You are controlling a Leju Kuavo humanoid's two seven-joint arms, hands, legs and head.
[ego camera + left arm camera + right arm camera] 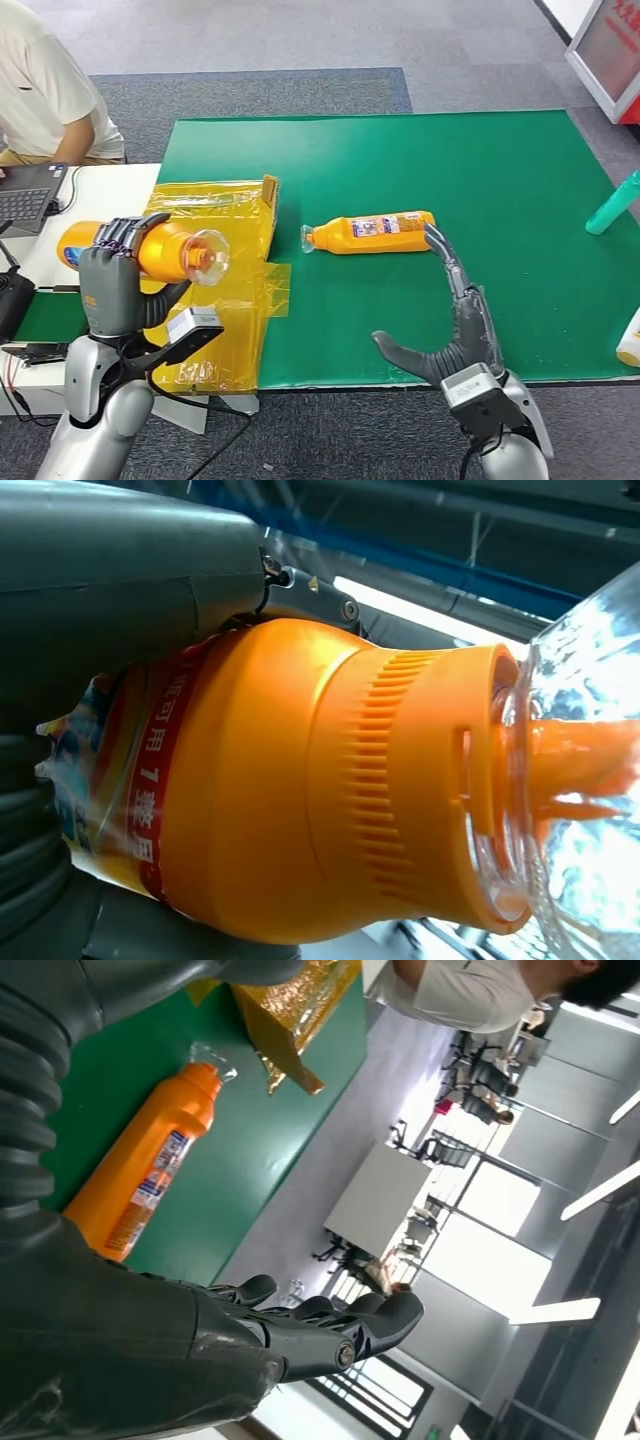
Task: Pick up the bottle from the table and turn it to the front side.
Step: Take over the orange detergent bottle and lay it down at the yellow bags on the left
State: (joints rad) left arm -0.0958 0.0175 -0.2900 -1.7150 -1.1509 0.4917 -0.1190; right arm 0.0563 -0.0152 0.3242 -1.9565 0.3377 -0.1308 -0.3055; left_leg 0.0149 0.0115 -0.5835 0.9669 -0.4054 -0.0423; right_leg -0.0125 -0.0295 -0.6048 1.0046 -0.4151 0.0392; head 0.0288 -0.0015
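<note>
Up at the left, the left hand [113, 285] grips an orange bottle [155, 250] off the worktop [453, 170], fingers wrapped over its body, the clear cap pointing toward the middle of the scene. Seen from the left wrist, that bottle [302, 780] lies against the hand [98, 590], with a red label strip with white characters next to the ribbed orange neck (the rest of the label is crumpled and hard to read). A second bottle [370, 233] lies on its side on the green worktop, cap toward the yellow film [226, 290], label facing up. The right hand [453, 320] is spread and holds nothing; one fingertip overlaps the base end of this lying bottle in the view, though it is high above it. From the right wrist the lying bottle [140, 1170] shows beside the hand [302, 1330], whose fingers are apart in the air. A person [45, 90] sits at a laptop [30, 195] at the far left. A teal object [613, 205] lies near the worktop's right edge.
</note>
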